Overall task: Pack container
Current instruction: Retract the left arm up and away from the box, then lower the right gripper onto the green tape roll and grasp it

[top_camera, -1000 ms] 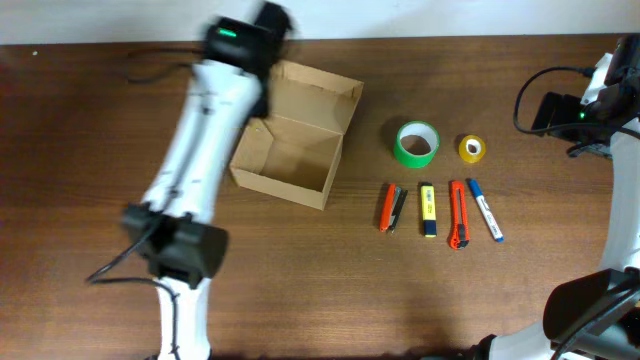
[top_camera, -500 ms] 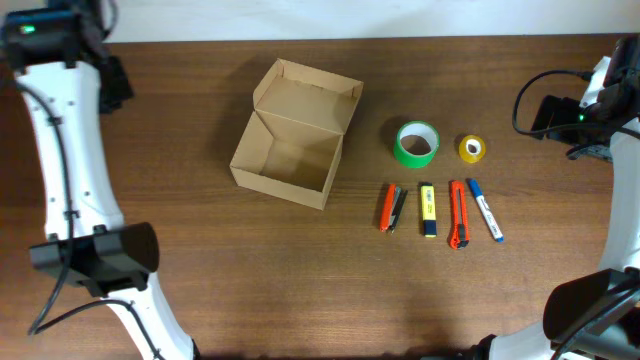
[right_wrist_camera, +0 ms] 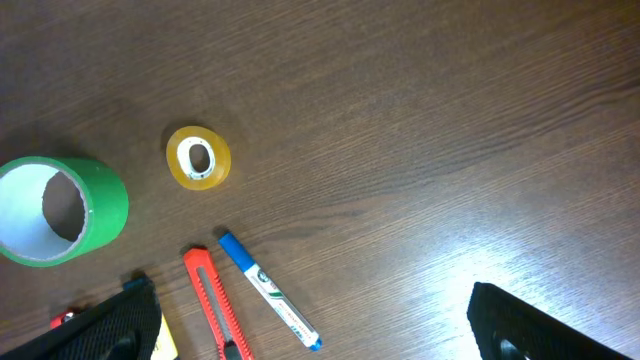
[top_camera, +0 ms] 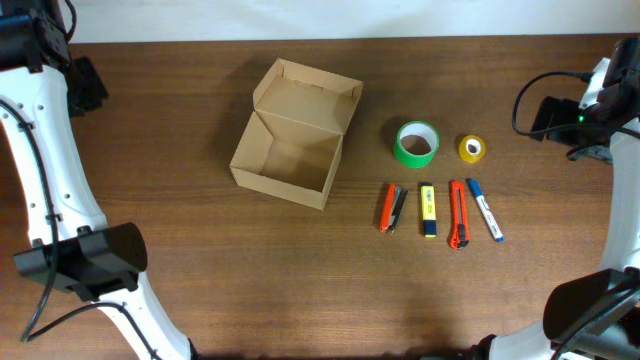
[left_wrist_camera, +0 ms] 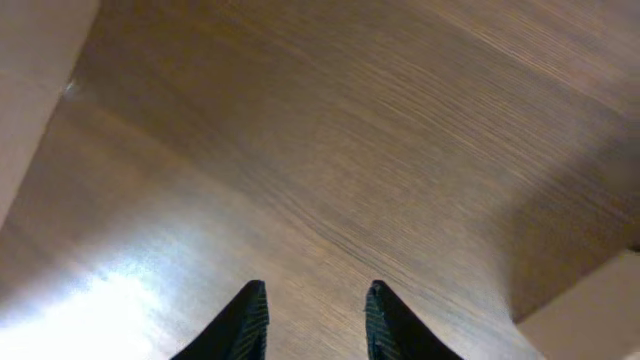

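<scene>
Box: a tan cardboard box [top_camera: 278, 187] is seen left of centre on the table [top_camera: 200, 290]. It is open and empty, with the lid flap [top_camera: 308, 100] tipped back on the far side.
Things to pack: a green tape roll [top_camera: 417, 144], a yellow roll [top_camera: 472, 149], pens [top_camera: 485, 211] and a cutter [top_camera: 458, 228] are laid out to the right, apart from the box.
Left gripper [left_wrist_camera: 315, 296]: it is held over bare wood, with the jaws parted narrowly and nothing between them.
Right gripper [right_wrist_camera: 310, 290]: it is spread wide, empty, above the table near the rolls.
Handling: the box is judged light and thin-walled (easily dented, easily slid by a nudge).
Hold: a wall's top edge is best pinched, or the flap's free edge for closing.
</scene>
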